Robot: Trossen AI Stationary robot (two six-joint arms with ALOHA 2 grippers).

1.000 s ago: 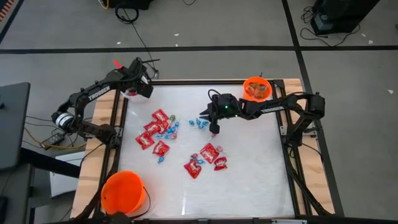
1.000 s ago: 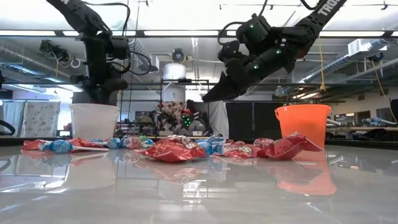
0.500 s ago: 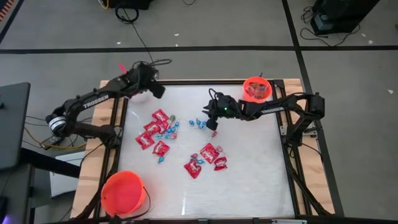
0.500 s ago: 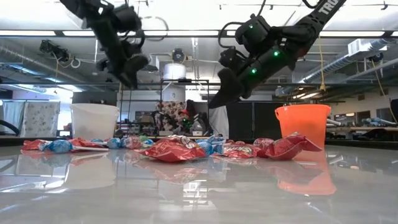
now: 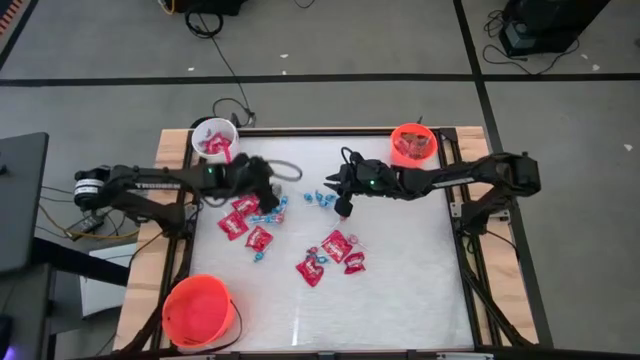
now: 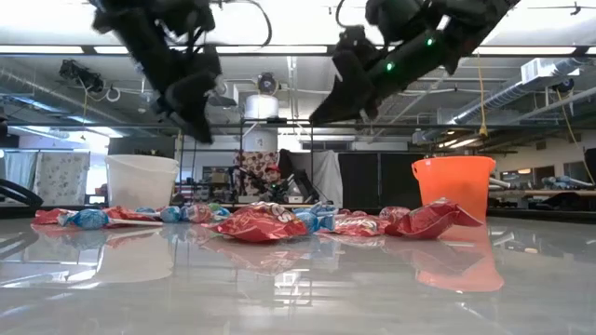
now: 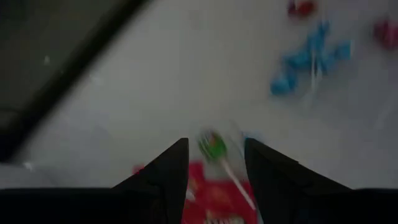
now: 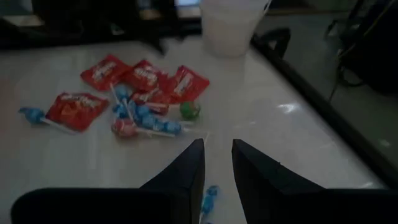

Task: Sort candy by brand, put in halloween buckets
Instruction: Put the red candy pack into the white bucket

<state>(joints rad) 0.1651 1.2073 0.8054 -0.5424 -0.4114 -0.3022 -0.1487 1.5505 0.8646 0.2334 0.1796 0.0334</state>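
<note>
We see a glossy white tabletop ringed by three round plastic buckets, with crinkly red packets and blue-wrapped candy clustered mid-tabletop. Both hands hover released and empty: the left hand above the red packets, the right hand above blue pieces.

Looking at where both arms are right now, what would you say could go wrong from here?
1. The left pincer hangs open over a tight cluster of red packets and blue-wrapped pieces; closing there might catch two brands at once.
2. The green lollipop between its fingers lies partly on a red packet, so the packet may be dragged along.
3. The right pincer, also open, hangs close beside it over the blue candies; the arms could crowd each other.
</note>
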